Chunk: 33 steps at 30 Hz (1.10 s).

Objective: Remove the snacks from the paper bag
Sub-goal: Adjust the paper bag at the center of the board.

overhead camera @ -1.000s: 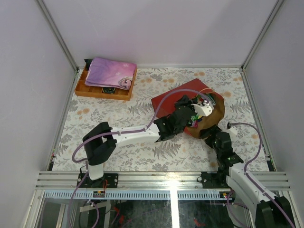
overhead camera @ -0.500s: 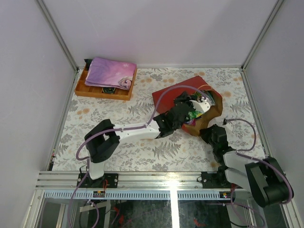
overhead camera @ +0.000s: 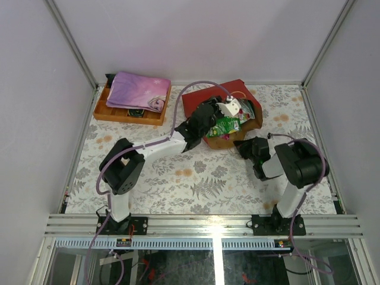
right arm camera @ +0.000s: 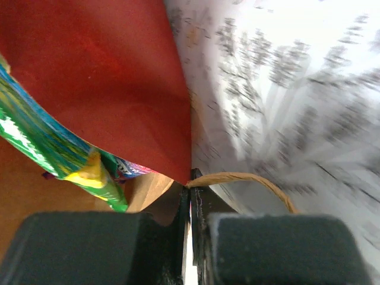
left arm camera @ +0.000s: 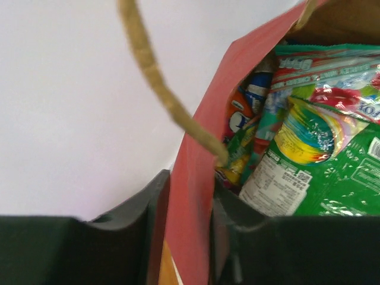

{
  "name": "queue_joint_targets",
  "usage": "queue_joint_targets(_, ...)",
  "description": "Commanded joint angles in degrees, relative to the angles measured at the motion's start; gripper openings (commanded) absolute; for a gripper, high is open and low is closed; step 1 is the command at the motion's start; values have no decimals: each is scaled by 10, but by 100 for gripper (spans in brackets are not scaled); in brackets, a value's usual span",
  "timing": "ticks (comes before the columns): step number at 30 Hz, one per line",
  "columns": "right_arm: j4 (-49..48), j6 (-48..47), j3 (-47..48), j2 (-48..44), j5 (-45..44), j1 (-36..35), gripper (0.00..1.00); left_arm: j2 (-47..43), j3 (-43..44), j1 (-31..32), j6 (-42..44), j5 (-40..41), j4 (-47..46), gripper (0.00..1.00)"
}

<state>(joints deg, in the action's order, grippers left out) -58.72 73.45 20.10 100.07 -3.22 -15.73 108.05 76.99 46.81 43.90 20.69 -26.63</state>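
While the paper bag (overhead camera: 195, 100) sits at the far middle of the table (overhead camera: 178, 178), its open mouth turned toward the near right, the snacks (overhead camera: 225, 124) crowd the opening (a green packet (left arm camera: 332, 172) foremost). The left gripper (left arm camera: 187, 199) holds the bag's red wall between narrow-set fingers, one outside and one inside. The right gripper (right arm camera: 191, 193), at the bag's near right corner, is pinched tight on the rim where a cord handle (right arm camera: 249, 177) starts. At the far left, a pink-purple cloth (overhead camera: 138, 90) lies on an orange tray (overhead camera: 116, 113).
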Motion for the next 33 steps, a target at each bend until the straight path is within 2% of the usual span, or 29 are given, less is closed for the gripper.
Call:
queue_joint_targets(1, -81, 79, 70, 69, 29, -24, 0, 16, 36, -42, -45, -59, 18, 37)
queue_joint_targets(5, -46, 72, 110, 73, -7, -54, 4, 24, 52, -71, -66, -89, 48, 59)
queue_joint_targets(7, -17, 57, 131, 60, -32, -67, 9, 22, 53, -85, -84, -110, 58, 65)
queue_joint_targets(8, -2, 51, 142, 53, -42, -73, 15, 18, 54, -90, -98, -124, 68, 67)
queue_joint_targets(9, 9, 47, 152, 49, -52, -77, 23, 11, 53, -93, -108, -141, 80, 71)
queue_joint_targets(10, 17, 43, 159, 44, -58, -80, 34, 3, 47, -95, -133, -160, 89, 88)
queue_joint_targets(11, 24, 40, 166, 42, -64, -81, 51, -8, 40, -96, -151, -181, 96, 99)
queue_joint_targets(13, 43, 33, 171, 33, -74, -82, 85, -30, 24, -96, -186, -220, 121, 100)
queue_joint_targets(14, 48, 28, 167, 25, -79, -82, 98, -43, 16, -96, -203, -242, 135, 100)
queue_joint_targets(20, 127, -9, 92, -106, -88, -84, 99, -136, -73, -96, -291, -315, 159, 100)
queue_joint_targets(25, 264, -67, 53, -236, -103, -98, 99, -209, -141, -96, -352, -305, 152, 100)
queue_joint_targets(28, 300, -137, 39, -313, -129, -116, 99, -257, -171, -97, -382, -298, 148, 100)
queue_joint_targets(30, 300, -191, 33, -339, -156, -124, 100, -287, -194, -99, -408, -293, 133, 100)
queue_joint_targets(33, 297, -231, 47, -330, -164, -125, 98, -331, -224, -117, -461, -304, 116, 100)
